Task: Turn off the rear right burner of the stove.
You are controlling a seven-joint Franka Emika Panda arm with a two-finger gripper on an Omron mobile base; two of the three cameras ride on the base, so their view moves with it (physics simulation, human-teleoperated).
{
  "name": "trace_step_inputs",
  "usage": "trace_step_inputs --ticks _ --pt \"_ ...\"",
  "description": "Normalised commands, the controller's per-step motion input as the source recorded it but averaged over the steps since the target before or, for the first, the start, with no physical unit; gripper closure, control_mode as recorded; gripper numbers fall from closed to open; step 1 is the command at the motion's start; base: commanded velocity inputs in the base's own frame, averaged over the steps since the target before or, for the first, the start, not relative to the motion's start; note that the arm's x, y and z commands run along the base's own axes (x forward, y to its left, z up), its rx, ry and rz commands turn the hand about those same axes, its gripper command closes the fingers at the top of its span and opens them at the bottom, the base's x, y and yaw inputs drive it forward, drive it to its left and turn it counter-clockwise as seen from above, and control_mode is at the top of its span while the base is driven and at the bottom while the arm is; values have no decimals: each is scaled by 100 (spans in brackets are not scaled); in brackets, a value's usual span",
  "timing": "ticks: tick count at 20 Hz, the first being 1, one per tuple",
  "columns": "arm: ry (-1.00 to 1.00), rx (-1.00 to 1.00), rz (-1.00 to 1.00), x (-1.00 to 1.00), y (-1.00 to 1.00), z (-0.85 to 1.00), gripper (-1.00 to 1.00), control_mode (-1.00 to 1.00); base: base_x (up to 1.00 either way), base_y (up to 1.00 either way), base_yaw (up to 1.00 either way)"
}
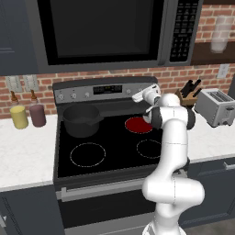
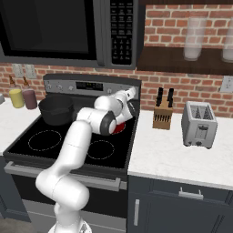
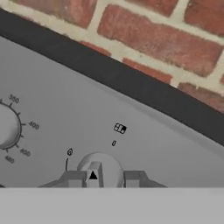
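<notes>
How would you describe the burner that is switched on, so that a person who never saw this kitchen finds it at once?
Find the stove, the black glass-top range under the big microwave. On its glass, look at the back row, right side, next to the dark pot. The rear right burner is a solid glowing red disc; the two front zones are empty white-outlined rings.

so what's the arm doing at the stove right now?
The arm has reached to the right end of the stove's back panel, with its gripper up against a small knob. In the hand view the fingers sit on either side of the knob, still open around it. The rear right burner glows red, so it isn't off yet. A dark pot sits on the rear left zone.
</notes>
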Motion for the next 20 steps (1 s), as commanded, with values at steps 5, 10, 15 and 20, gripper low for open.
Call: trace_step_inputs --ticks 5,10,15,20 --pt "4 39 -3 15 -11 23 100 -100 0 0 0" --pt "3 40 -4 14 -15 18 100 -100 0 0 0" --pt "-1 27 -3 7 -7 16 100 -100 0 0 0" --pt "-1 0 0 0 0 0 100 -100 0 0 0"
